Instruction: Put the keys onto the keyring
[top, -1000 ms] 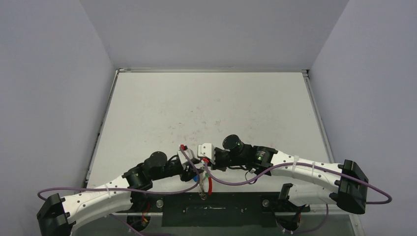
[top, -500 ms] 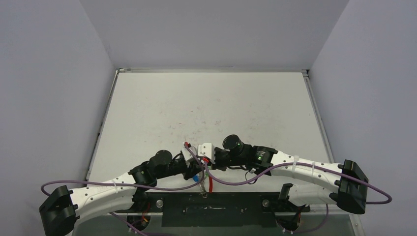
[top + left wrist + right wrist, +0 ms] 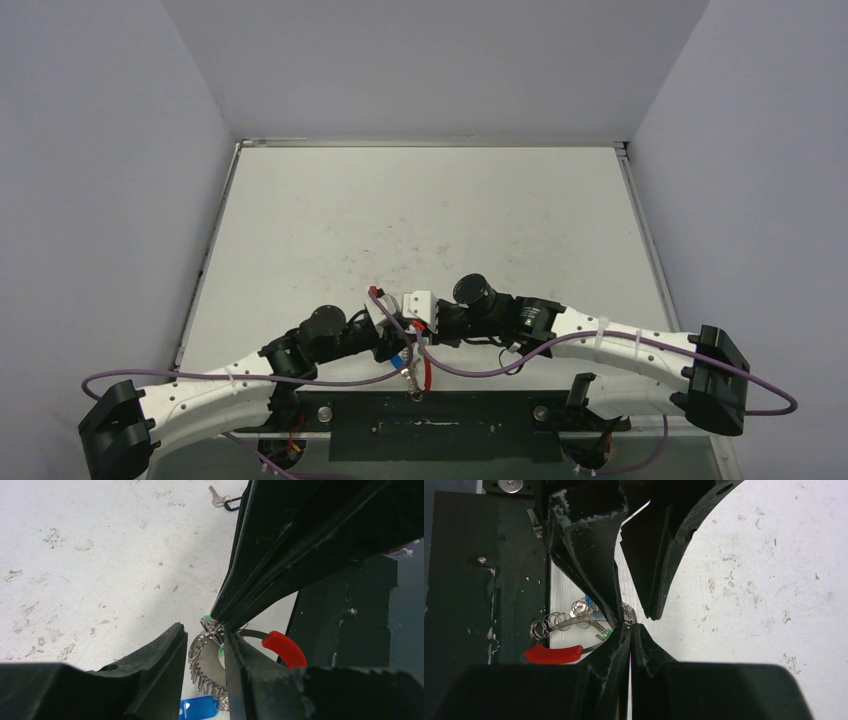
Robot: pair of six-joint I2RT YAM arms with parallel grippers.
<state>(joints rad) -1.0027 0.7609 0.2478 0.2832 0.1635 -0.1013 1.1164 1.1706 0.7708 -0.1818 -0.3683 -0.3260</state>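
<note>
The keyring (image 3: 426, 372) hangs near the table's front edge, a silvery spiral coil (image 3: 204, 666) with a red section (image 3: 285, 648). My right gripper (image 3: 630, 626) is shut on the coil's top end; its black fingers (image 3: 280, 555) come down from the upper right in the left wrist view. My left gripper (image 3: 202, 630) stands partly open with the coil between its fingers (image 3: 150, 670). Those left fingers (image 3: 589, 555) show at the top of the right wrist view. A blue key head (image 3: 199, 708) hangs low on the coil. A green key head (image 3: 609, 634) sits by the coil (image 3: 549, 624) and the red section (image 3: 553, 654).
A loose silver key (image 3: 216, 498) on a small ring with a black-framed tag lies farther out on the white table (image 3: 430, 220). The black base plate (image 3: 440, 425) runs along the near edge under the keyring. Purple cables (image 3: 480, 370) arc beside both wrists.
My left gripper has been closing its fingers round the hanging coil. The right gripper has held still with the keyring.
</note>
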